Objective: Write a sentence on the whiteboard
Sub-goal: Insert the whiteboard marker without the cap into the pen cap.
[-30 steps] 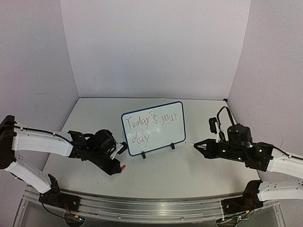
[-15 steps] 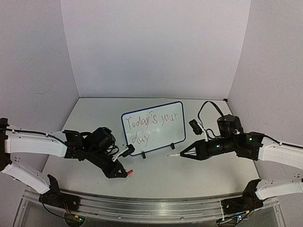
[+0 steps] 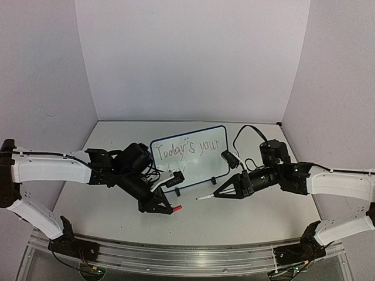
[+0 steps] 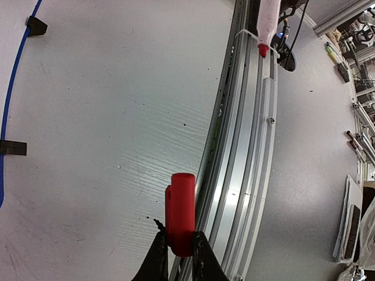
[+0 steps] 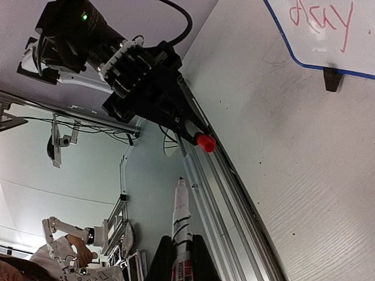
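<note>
The whiteboard stands on two black feet mid-table, its blue edge also in the left wrist view and right wrist view. The sentence reads "Today's your day" in reddish-brown; "day" shows in the right wrist view. My left gripper is shut on a red marker cap, in front of the board's left foot. My right gripper is shut on the uncapped white marker, whose tip points left toward the cap, a small gap apart.
An aluminium rail runs along the table's near edge, also in the left wrist view. White walls enclose the back and sides. A black cable loops above my right arm.
Both arms have swung inward. My left gripper with the cap moved right; my right gripper with the marker moved left, so tip and cap are now close together in front of the board.
</note>
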Tool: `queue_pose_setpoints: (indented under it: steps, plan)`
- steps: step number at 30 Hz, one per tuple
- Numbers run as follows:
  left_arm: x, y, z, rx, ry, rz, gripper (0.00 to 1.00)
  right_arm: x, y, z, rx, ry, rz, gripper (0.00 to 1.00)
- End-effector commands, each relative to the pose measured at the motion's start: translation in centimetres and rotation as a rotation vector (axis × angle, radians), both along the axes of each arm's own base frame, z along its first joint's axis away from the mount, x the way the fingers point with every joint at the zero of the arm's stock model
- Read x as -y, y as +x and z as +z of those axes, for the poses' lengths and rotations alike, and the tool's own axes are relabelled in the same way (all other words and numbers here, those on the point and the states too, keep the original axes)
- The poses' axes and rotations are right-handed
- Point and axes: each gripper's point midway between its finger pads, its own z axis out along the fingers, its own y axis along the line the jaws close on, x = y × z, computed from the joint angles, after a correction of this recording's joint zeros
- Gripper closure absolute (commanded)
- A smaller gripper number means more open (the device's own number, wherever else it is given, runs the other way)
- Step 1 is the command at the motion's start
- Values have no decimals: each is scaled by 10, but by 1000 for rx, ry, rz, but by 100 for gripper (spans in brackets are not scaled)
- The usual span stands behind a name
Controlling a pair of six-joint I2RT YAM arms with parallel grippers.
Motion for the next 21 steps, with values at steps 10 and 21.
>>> queue_pose_setpoints:
  steps: [10, 21]
  plan:
    - [10, -8, 23, 18, -96, -81, 100, -24, 8, 5, -47, 79, 63, 100]
    - [11, -8, 25, 19, -103, -83, 100, -37, 3, -8, -67, 63, 95, 100]
